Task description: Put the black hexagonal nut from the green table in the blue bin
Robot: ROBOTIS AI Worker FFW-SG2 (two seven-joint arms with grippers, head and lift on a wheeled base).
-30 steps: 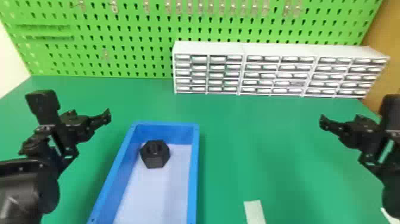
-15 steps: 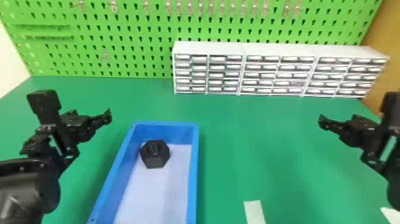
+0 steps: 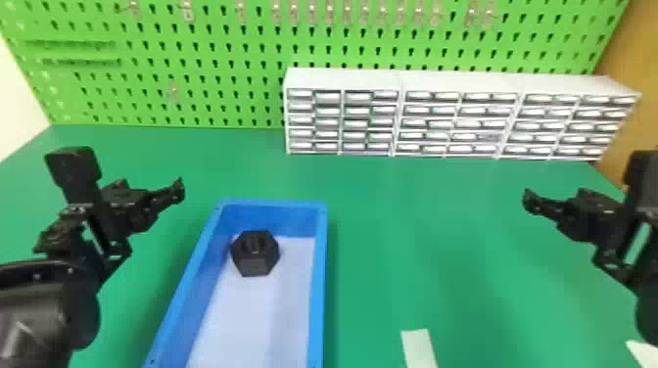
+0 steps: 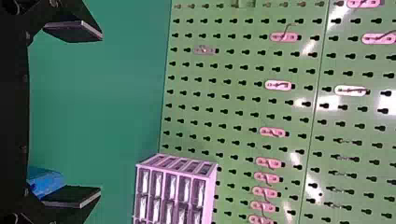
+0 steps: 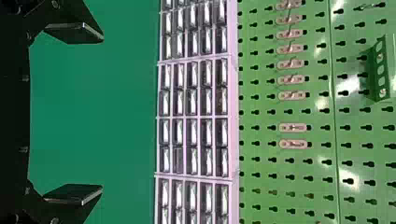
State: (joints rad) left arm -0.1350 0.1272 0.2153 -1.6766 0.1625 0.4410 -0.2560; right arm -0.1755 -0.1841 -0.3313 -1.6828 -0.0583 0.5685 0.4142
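Note:
My left gripper (image 3: 180, 191) is held above the table, left of the blue bin (image 3: 319, 274). In the left wrist view the left gripper (image 4: 101, 114) has its two fingers wide apart with nothing between them, and a corner of the blue bin (image 4: 45, 181) shows beside one finger. The black hexagonal nut (image 3: 255, 259) lies inside the bin, near its far end, on the pale bottom. Well to the right of the bin is my right gripper (image 3: 528, 200); the right wrist view has this gripper (image 5: 102, 114) open and holding nothing.
A white drawer cabinet (image 3: 342, 78) stands along the back of the green table (image 3: 421, 235), before a green pegboard (image 3: 205, 73). A pale strip (image 3: 419, 348) lies near the front, right of the bin, with another pale piece (image 3: 644, 353) at the right edge.
The right arm has shifted very slightly up and toward the left in the head view. The nut and the bin stay where they were, and the left arm looks almost still.

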